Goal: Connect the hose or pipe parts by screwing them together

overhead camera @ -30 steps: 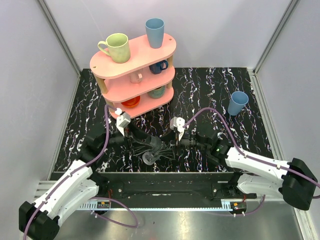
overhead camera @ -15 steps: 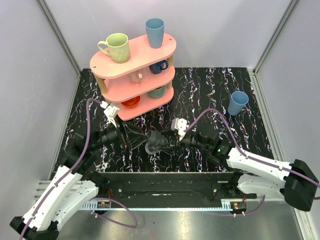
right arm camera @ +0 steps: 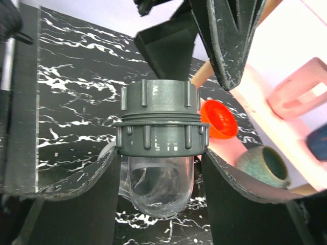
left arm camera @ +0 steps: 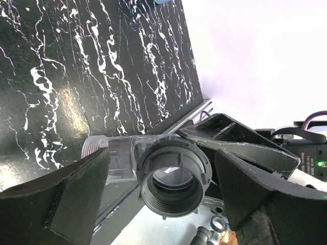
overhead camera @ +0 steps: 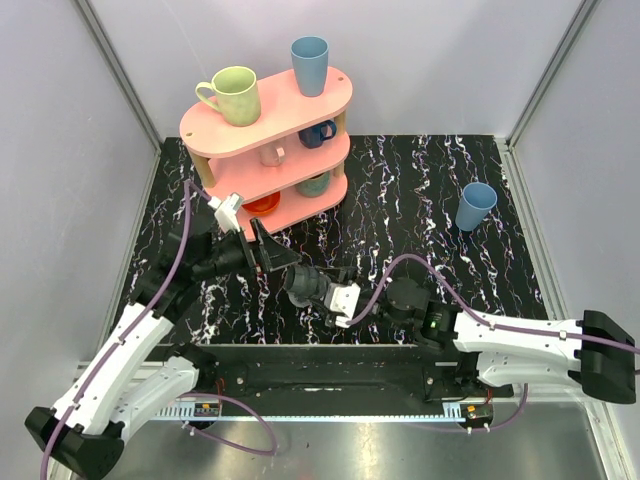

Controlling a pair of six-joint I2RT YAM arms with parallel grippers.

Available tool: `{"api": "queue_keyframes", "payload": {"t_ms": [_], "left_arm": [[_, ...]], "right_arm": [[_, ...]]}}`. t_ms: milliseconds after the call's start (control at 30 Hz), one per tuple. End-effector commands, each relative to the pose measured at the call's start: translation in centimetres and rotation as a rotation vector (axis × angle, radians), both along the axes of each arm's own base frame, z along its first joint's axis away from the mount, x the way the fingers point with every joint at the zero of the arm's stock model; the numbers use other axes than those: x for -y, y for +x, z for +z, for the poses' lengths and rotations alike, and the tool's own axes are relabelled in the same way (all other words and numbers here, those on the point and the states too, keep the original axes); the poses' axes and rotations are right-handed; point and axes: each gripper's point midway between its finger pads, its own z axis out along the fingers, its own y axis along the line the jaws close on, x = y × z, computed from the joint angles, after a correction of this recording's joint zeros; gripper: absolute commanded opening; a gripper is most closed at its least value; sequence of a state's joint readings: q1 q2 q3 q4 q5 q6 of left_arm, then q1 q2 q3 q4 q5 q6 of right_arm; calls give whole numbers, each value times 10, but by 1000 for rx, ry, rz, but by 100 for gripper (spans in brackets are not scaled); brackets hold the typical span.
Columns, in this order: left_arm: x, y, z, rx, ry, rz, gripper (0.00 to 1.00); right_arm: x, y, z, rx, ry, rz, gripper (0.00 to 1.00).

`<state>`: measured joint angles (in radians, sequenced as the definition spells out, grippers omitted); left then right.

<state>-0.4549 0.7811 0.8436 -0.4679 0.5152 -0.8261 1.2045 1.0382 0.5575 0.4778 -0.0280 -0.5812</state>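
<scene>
- You have bright, even light from above; shadows are faint.
- In your left wrist view, the table [left arm camera: 66,99] glares and the wall [left arm camera: 255,51] washes out white.

The black, white-veined tabletop [overhead camera: 420,180] carries a pink three-tier shelf [overhead camera: 275,110] at its back left, with a green mug [overhead camera: 233,94] and a blue cup [overhead camera: 310,64] on the top tier, and a second cup [overhead camera: 476,206] standing upright toward the right edge.

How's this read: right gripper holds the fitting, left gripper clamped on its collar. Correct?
No: the left wrist view shows the left gripper open, jaws spread either side of the collar, not clamped. The right gripper does hold the fitting.
</scene>
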Motion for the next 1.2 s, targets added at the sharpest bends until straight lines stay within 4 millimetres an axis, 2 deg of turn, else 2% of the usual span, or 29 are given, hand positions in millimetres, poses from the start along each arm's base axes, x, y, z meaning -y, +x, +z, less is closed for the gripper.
{"api": "queue_keyframes", "payload": {"t_ms": [0,100,167,267,367,400,500,533,633,867,933,967,1000,1033,1067,1133,1167], "left_arm": [[4,-7,4,-67,-67,-14,87],[9,-14,1,-104,-110,-45,86],[12,-15,8,-100,-156,-57,84],[12,-16,4,-114,-159,-60,81],[13,-17,-3,-123,-156,-68,71],[13,-18,-4,-122,-159,-76,59],[13,-19,-7,-97,-149,-86,33],[12,-19,-8,-69,-136,-94,22],[14,-22,-11,-22,-119,-144,1],[18,-26,-18,148,-63,-294,0],[19,-27,-16,234,-50,-342,0],[19,-28,-17,260,-50,-354,0],[19,-30,-11,305,-61,-370,0],[21,-29,0,392,-80,-381,0],[21,-31,2,433,-91,-397,0],[20,-36,25,627,-111,-418,0],[17,-41,30,704,-115,-422,0]], "right_arm": [[7,18,36,152,75,-143,0],[3,18,36,167,70,-154,0],[0,19,34,171,63,-163,0],[-6,16,32,166,67,-152,0],[-12,15,30,149,67,-143,0],[-14,15,30,140,67,-142,0],[-15,13,29,88,98,-143,0],[-15,13,28,71,105,-143,0],[-18,6,26,-21,138,-111,0],[-30,-14,28,-181,159,24,0],[-26,-10,33,-220,173,55,0],[-28,-22,34,-277,180,135,0],[-21,-11,38,-299,199,132,0],[-19,-12,39,-360,213,156,0],[-18,-18,40,-383,207,218,0],[-13,-16,43,-438,220,248,0],[-13,-24,46,-449,210,305,0]]}}
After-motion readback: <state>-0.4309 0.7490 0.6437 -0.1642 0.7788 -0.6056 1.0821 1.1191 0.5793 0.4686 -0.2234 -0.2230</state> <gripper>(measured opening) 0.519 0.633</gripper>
